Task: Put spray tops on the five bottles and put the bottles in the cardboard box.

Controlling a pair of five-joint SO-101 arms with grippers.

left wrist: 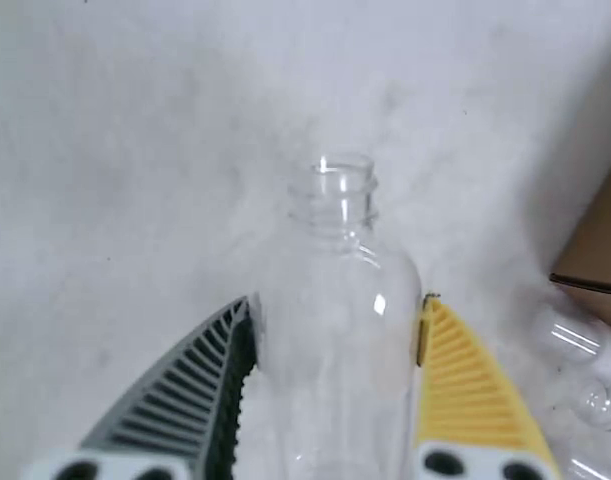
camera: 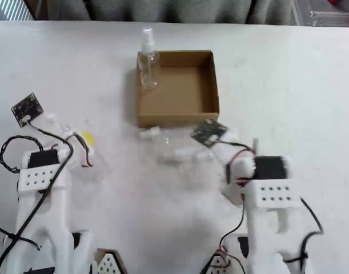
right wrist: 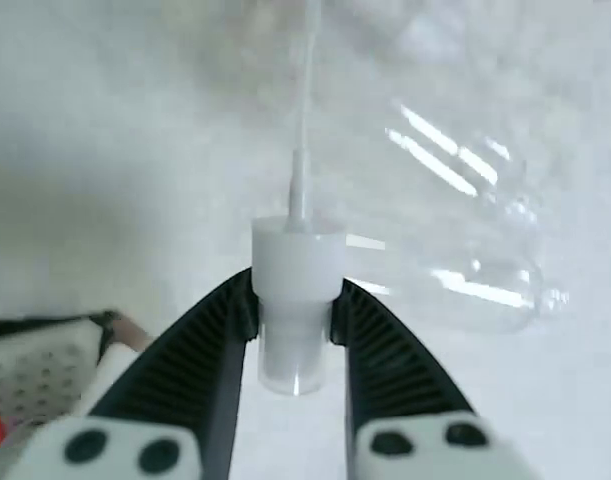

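Only one capped bottle (camera: 147,63) stands in the cardboard box (camera: 177,120) so far, left of the box the left fingers (left wrist: 210,385) are closed on an uncapped bottle (left wrist: 335,250), the right fingers (right wrist: 200,365) in front of it pinch a spray top (right wrist: 295,280), so four left I'd say.

I count one box (camera: 177,85) and two pincers of mine. Bottles: one capped bottle (camera: 147,63) upright in the box, one bare bottle (left wrist: 335,250) in my left pincer (left wrist: 335,303), and lying bottles (camera: 165,147) on the bench (camera: 288,74) (at least two; too clear to count surely). Spray tops: two, one loose top (right wrist: 295,250) in my right pincer (right wrist: 295,290), one on the capped bottle.
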